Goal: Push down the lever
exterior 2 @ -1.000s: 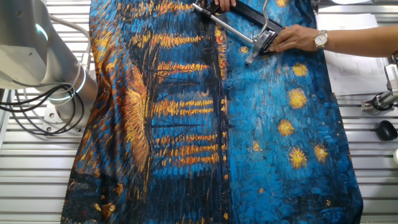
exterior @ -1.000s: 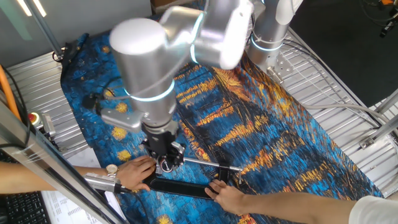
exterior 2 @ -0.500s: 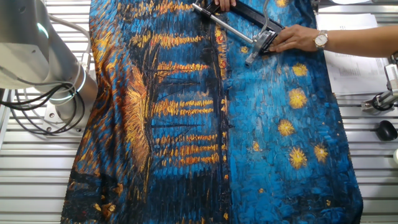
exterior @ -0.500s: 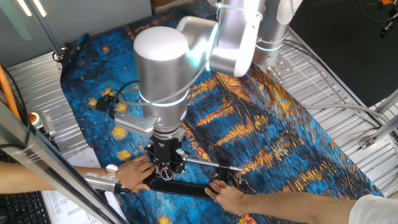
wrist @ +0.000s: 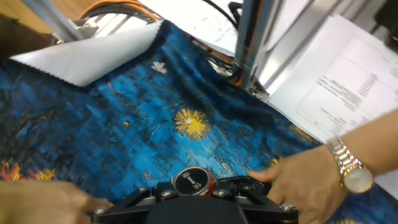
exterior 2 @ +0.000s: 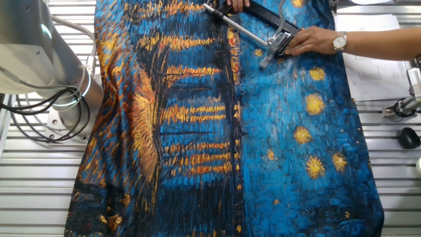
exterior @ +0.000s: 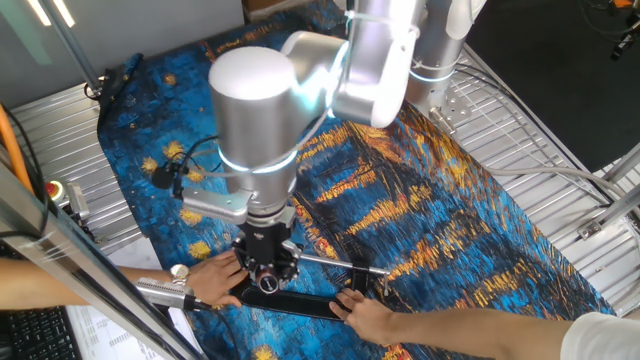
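Note:
The lever's reddish-brown knob shows end-on in the hand view, with a black round cap. My gripper has black fingers close on both sides of it and looks shut on it. In one fixed view my gripper points down over the black clamp frame, just beside the long silver rod. In the other fixed view the lever's thin silver arm rises from the silver bracket and leaves the top edge. The knob and gripper are out of view there.
A person's two hands hold the clamp frame down on the blue and orange painted cloth. The hand with the wristwatch is close to my gripper. Metal posts and papers stand beyond the cloth's edge.
My arm has swung its large joint to the right and stood more upright. The gripper has gone down a little toward the clamp frame. The person's hands have stayed in place.

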Controlling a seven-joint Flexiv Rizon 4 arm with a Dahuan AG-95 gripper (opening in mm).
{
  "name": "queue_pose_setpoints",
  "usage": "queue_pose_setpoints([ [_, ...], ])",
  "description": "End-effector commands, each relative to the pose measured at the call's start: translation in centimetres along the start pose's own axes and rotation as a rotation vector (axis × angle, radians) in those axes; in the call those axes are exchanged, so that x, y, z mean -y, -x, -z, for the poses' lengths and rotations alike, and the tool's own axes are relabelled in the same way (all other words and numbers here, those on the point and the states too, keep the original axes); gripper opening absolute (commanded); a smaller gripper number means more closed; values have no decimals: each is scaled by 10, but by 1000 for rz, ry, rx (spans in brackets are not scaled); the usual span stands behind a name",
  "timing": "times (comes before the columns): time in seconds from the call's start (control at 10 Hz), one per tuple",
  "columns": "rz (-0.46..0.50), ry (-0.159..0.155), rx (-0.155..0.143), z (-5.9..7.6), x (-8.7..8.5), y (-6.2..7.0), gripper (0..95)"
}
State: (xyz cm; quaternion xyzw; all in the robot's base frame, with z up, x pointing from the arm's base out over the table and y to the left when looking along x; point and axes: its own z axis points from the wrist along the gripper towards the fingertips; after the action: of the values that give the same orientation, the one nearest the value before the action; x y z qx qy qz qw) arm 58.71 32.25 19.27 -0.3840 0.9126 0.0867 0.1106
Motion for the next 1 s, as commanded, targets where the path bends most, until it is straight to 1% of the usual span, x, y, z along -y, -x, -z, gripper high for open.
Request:
queue_pose_setpoints([
  [0.1, -40, 41, 53, -8, 0, -6, 0],
  [0.2, -42, 43, 59, -10, 0, -8, 0],
  [0.3, -48, 25, 63, -19, 2, -2, 0],
  [0.4, -52, 11, 83, -31, 3, 8, 0],
  [0.5, -52, -2, 95, -42, 3, 16, 0],
  [0.6, -51, -42, 47, -51, 3, 23, 0],
  [0.7, -45, -83, -12, -54, 3, 24, 0],
  [0.8, -41, -111, -42, -60, 3, 22, 0],
  [0.9, -40, -112, -29, -64, 2, 22, 0],
  [1.0, -38, -114, 4, -69, 2, 24, 0],
])
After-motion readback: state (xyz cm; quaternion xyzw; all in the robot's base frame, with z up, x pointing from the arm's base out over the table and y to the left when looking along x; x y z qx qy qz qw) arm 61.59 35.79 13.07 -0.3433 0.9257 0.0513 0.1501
